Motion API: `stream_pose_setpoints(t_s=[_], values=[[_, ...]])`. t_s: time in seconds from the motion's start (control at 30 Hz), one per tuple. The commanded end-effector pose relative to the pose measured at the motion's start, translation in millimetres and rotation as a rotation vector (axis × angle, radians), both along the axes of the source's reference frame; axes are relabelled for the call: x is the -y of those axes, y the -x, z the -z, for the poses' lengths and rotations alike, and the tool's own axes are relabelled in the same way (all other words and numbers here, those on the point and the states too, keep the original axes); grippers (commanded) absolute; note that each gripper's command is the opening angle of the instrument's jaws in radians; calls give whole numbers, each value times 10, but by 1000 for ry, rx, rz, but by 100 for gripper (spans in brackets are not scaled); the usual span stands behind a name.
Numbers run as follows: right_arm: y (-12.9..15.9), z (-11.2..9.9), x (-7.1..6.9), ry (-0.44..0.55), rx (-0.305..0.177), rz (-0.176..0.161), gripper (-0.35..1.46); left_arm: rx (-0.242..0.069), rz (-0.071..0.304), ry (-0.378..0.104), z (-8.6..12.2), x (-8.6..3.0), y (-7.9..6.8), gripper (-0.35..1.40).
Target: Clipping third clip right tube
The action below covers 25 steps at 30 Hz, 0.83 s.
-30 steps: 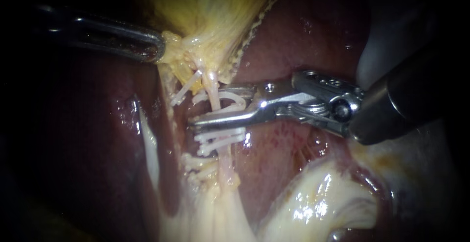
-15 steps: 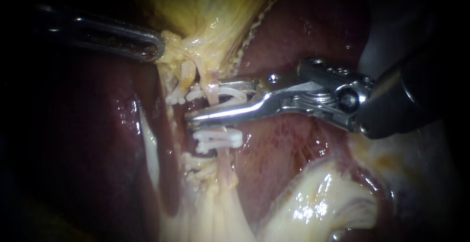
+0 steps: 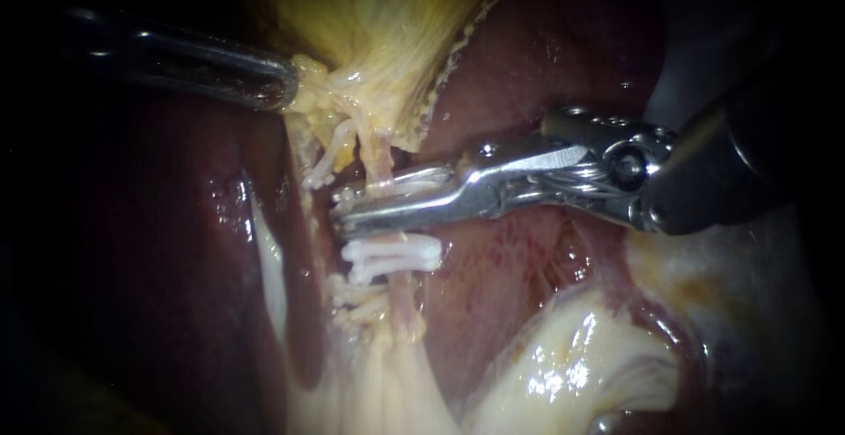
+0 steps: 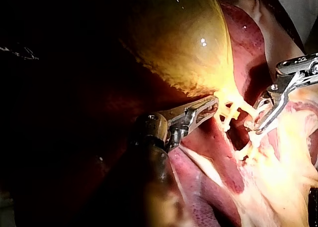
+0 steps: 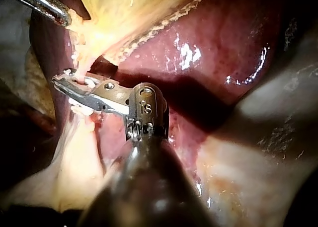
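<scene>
The right tube point(image 3: 380, 155) runs pale and thin from the yellow gallbladder point(image 3: 378, 21) down past the liver point(image 3: 528, 56). My right instrument point(image 3: 345, 208) comes in from the right, and its jaws lie close together across this tube, shut on a white clip point(image 3: 396, 181) squeezed flat between them. Just below the jaws, white clips point(image 3: 392, 254) sit on the same tube. My left instrument point(image 3: 286, 92) is shut on yellowish tissue at the gallbladder's neck. In the right wrist view the right instrument point(image 5: 59, 80) pinches the tube. In the left wrist view the left instrument point(image 4: 212, 107) holds the yellow tissue.
A second tube to the left carries white clips point(image 3: 319, 171) above and more clips point(image 3: 352, 298) below. Pale fatty tissue point(image 3: 563, 364) lies at the lower right. Dark red liver surrounds the tubes on both sides.
My right instrument's jaws have closed on the right tube, pressing the open, arched clip flat. The tube and nearby tissue have been pulled slightly. The left instrument has held still.
</scene>
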<state>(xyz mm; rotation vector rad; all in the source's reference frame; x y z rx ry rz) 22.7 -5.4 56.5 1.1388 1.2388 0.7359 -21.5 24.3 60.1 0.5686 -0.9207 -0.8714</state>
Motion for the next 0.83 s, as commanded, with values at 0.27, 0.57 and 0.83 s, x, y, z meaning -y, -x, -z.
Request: stream_pose_setpoints(t_s=[0.27, 0.57, 0.83], values=[[4, -6, -2, -16, 4, 3, -35, 0, 0, 0, -1, -1, 0, -35], [5, -5, -1, -39, 12, -4, -35, 0, 0, 0, -1, -1, 0, -35], [5, -5, -1, -44, 13, -3, -35, 0, 0, 0, -1, -1, 0, -35]])
